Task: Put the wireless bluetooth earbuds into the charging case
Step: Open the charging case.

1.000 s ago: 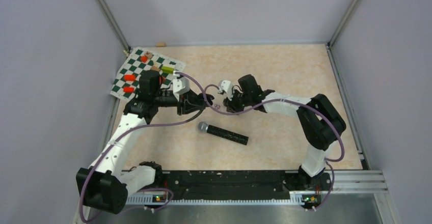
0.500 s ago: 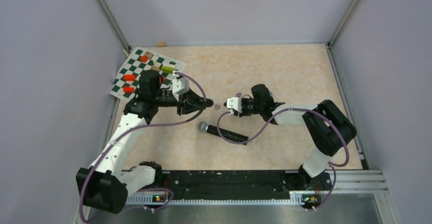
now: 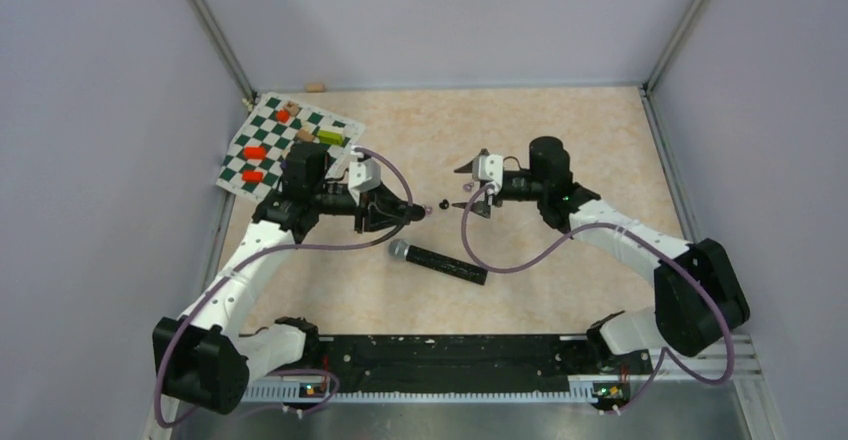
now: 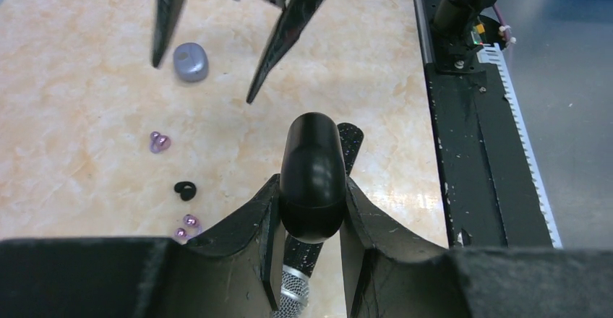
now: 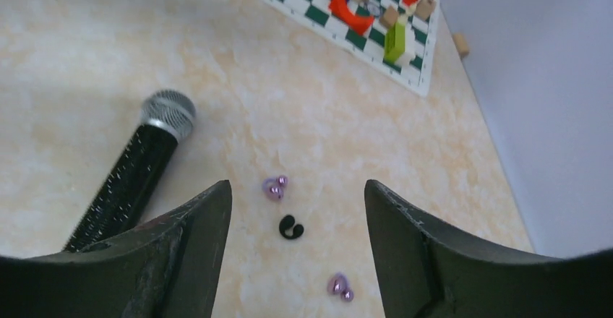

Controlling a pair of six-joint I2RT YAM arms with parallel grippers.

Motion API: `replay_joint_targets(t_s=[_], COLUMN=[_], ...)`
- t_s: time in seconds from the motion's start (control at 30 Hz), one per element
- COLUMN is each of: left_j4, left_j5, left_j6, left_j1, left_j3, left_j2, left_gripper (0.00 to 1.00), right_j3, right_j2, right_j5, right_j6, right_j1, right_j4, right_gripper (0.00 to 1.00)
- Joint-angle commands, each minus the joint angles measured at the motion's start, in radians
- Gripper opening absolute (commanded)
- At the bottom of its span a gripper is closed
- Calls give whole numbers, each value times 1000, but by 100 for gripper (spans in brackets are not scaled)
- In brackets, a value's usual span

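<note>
Black oval case sits pinched between the 2 fingers of the L gripper, so that gripper is closed tight on it. The case is smooth & round at the end, and it is held up above the table, not touching it. The R gripper faces it from the other side w/ its fingers spread wide and nothing between them. The 2 grippers are near each other but apart. 3 little buds lie loose on the tan table in the gap between the grippers. A black bud is in the middle, one purple bud is just beside it, and another purple bud is a bit further off on the other side. None of them touch a gripper or a case. A small grey-purple case lies flat on the table near the tips of the R fingers, lid shut. A black mic w/ a silver mesh head lies flat nearer the arm bases, head end just under the L gripper. Far back on the L side is a green & white checker mat w/ small coloured blocks on it.
</note>
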Motion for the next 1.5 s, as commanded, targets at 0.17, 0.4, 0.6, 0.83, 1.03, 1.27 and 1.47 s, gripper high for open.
replay_joint_targets(t_s=[0.17,0.4,0.6,0.83,1.03,1.27,1.47], left_j4=[37,30,23,23,23,3,-21], left_j5=[-26,-57,-46,-36,-30,-29,-41], left_j6=[15,24,23,22,21,39,67], left_j1=[-93,-138,-142,-145,-146,-152,-166], left_j3=[2,0,5,3,3,4,7], left_j2=[73,96,97,100,97,96,99], left_gripper=[0,0,0,0,0,0,0], right_j3=[27,-8,-1,40,63,93,101], right_j2=[-99,-63,-29,-9,8,-15,-33], right_j5=[-343,-260,-200,-103,-68,-11,-51], right_j6=[754,938,868,712,631,615,668], right_j1=[5,85,126,154,172,171,136], right_j4=[415,607,536,341,253,207,230], right_gripper=[94,99,99,99,99,99,99])
